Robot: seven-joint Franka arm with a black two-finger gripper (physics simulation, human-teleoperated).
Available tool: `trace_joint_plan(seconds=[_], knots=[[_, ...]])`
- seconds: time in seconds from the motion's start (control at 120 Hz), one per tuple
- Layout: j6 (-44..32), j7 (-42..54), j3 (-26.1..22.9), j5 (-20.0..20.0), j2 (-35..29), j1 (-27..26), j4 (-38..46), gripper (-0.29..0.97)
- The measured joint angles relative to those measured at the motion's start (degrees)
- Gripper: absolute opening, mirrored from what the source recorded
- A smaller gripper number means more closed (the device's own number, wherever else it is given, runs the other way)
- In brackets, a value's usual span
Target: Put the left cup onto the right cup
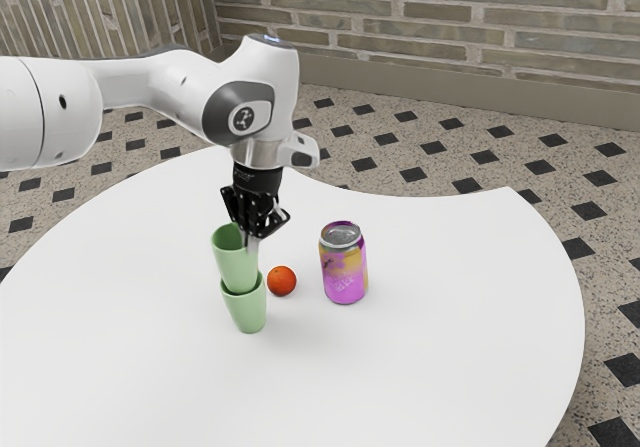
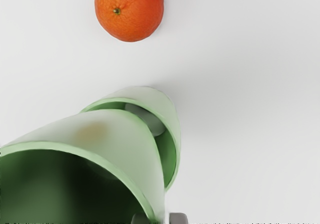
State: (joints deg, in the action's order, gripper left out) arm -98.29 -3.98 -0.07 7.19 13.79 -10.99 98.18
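We found the jaws clamped on the wall of the upper cup (image 1: 230, 252) at its rim, one finger inside the mouth and one outside (the wrist view caught both tips low down, with the green wall between them). The upper cup (image 2: 100, 134) leaned a little, and its base sat inside the mouth of the lower cup (image 1: 246, 309). The lower cup (image 2: 165, 111) stood upright on the white bench (image 1: 450, 297), so the two green cups were nested, one partly down in the other.

The pair stood well in from every edge of the bench (image 2: 250, 83), somewhat nearer the edge at the exterior view's left. An orange (image 1: 282, 281) lay near the lower cup on the side toward the exterior view's right, and in the wrist view the orange (image 2: 129, 11) was clear of both cups. Beyond it, further toward the same edge, a pink and yellow can (image 1: 344, 262) stood upright, apart from the orange.

The white arm (image 1: 150, 87) reached in from the exterior view's left and pointed straight down over the cups. Around the bench we saw a speckled tiled floor (image 1: 560, 167) and a brick wall (image 1: 450, 17).
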Motion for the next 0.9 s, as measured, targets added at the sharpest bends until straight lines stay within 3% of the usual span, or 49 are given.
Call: trace_joint_plan(seconds=[0.225,0.533,0.9], knots=[[1.7,-1.0,-0.3,-0.3,-0.8,-0.3,-0.3,0.26],[2.6,-1.7,0.5,-1.0,-5.7,-0.4,-0.3,0.52],[3.6,2.1,6.7,-3.8,-10.2,-2.9,-1.1,0.65]])
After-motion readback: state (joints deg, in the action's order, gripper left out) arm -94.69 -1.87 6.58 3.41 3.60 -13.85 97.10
